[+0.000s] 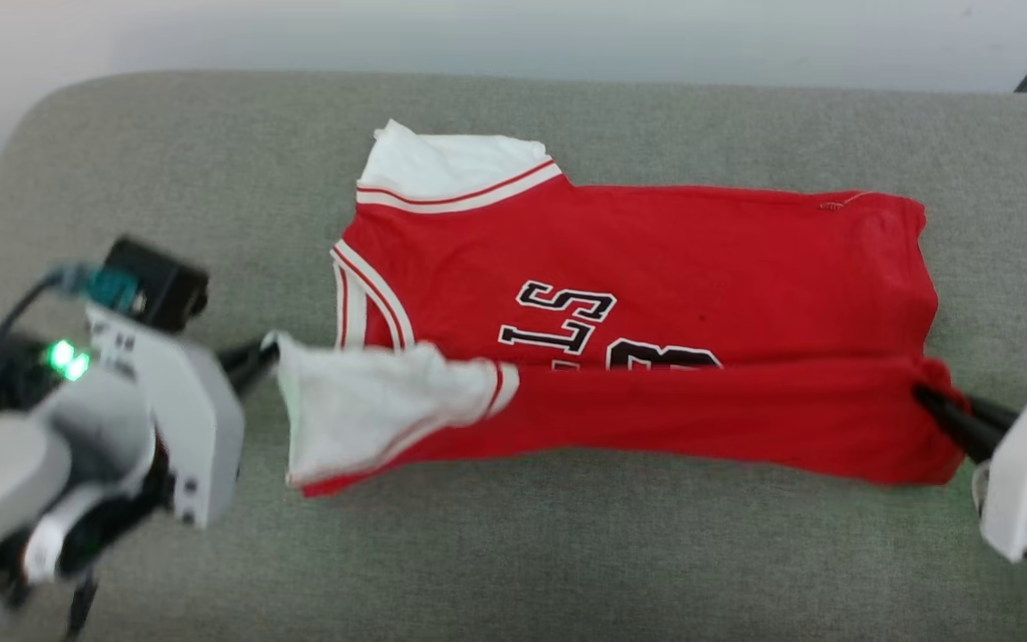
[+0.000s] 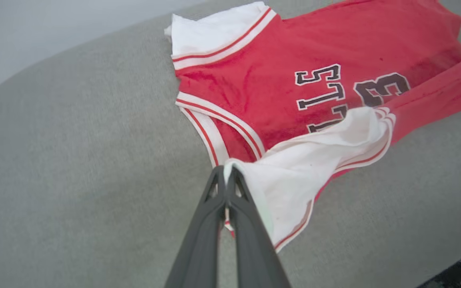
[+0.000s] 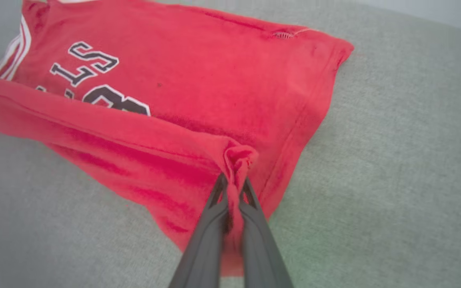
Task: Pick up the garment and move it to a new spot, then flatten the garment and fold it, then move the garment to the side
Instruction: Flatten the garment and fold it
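The garment (image 1: 656,267) lies on the grey fabric-covered surface (image 1: 166,160), a little beyond its middle. Its long axis runs from side to side in the head view. The neck end points to the robot's left and the hem (image 1: 928,267) to its right, so the black lettering (image 1: 567,321) lies on its side, with the tops of the letters toward the left.

The far white sleeve (image 1: 442,165) rests flat at the far left corner. The near long edge is drawn up and stretched between the two arms, and it covers the lower part of the lettering (only "LS" and part of a "3" can be read).

The left tool (image 1: 264,357) has its fingers pressed together on the tip of the near white sleeve (image 1: 362,401). In the left wrist view that sleeve hangs from the left tool (image 2: 226,172), off the surface.

The right tool (image 1: 928,397) pinches the bunched red corner of the hem on the near side. In the right wrist view the cloth is gathered between the fingers of the right tool (image 3: 234,182).
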Tool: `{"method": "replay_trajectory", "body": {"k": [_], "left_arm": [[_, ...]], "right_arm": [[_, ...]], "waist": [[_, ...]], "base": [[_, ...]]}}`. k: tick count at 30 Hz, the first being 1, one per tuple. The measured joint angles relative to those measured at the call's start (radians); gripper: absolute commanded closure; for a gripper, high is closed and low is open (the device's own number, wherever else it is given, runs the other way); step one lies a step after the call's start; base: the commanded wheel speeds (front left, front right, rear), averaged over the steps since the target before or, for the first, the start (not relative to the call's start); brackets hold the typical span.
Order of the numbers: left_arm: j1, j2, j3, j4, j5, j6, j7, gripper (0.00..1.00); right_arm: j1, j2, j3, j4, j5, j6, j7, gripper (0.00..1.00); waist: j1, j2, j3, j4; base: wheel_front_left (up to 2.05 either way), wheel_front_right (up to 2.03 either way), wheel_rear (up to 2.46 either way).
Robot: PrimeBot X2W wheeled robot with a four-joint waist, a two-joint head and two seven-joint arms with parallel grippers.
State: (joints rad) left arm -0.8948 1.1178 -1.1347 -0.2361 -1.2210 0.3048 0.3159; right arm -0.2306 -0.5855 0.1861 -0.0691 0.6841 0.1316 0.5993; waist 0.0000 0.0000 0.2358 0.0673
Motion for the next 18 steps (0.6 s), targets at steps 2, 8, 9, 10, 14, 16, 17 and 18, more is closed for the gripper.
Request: {"method": "replay_trajectory", "body": {"k": [2,8,9,10,14,16,17,18], "left_arm": [[-0.050,-0.048,0.001,0.076,0.024,-0.049,0.020,1.00],[-0.161,-0.196,-0.014,0.357,0.060,-0.179,0.057,1.00],[-0.169,-0.218,-0.016,0.403,0.058,-0.199,0.063,1.00],[-0.175,-0.241,-0.021,0.447,0.054,-0.216,0.064,1.00],[-0.201,-0.321,-0.044,0.611,0.059,-0.289,0.077,1.00],[-0.209,-0.362,-0.051,0.691,0.061,-0.323,0.074,1.00],[-0.211,-0.380,-0.059,0.727,0.061,-0.341,0.077,1.00],[-0.211,-0.398,-0.061,0.761,0.059,-0.351,0.078,1.00]], "right_arm": [[-0.053,0.014,0.011,0.035,-0.011,0.000,-0.001,1.00],[-0.192,0.061,0.068,0.164,-0.045,0.000,-0.010,1.00],[-0.211,0.068,0.085,0.190,-0.048,0.000,-0.010,1.00],[-0.229,0.073,0.100,0.211,-0.053,0.000,-0.016,1.00],[-0.291,0.095,0.153,0.298,-0.056,0.000,-0.040,1.00],[-0.321,0.106,0.178,0.337,-0.056,0.000,-0.055,1.00],[-0.334,0.110,0.191,0.354,-0.056,0.000,-0.062,1.00],[-0.346,0.113,0.203,0.370,-0.056,0.000,-0.071,1.00]], "waist": [[0.0000,0.0000,0.009,-0.006],[0.0000,0.0000,0.045,-0.025],[0.0000,0.0000,0.051,-0.029],[0.0000,0.0000,0.058,-0.032],[0.0000,0.0000,0.080,-0.048],[0.0000,0.0000,0.091,-0.054],[0.0000,0.0000,0.096,-0.058],[0.0000,0.0000,0.101,-0.061]], "base": [[0.00,0.00,0.00],[0.00,0.00,0.00],[0.00,0.00,0.00],[0.00,0.00,0.00],[0.00,0.00,0.00],[0.00,0.00,0.00],[0.00,0.00,0.00],[0.00,0.00,0.00]]}}
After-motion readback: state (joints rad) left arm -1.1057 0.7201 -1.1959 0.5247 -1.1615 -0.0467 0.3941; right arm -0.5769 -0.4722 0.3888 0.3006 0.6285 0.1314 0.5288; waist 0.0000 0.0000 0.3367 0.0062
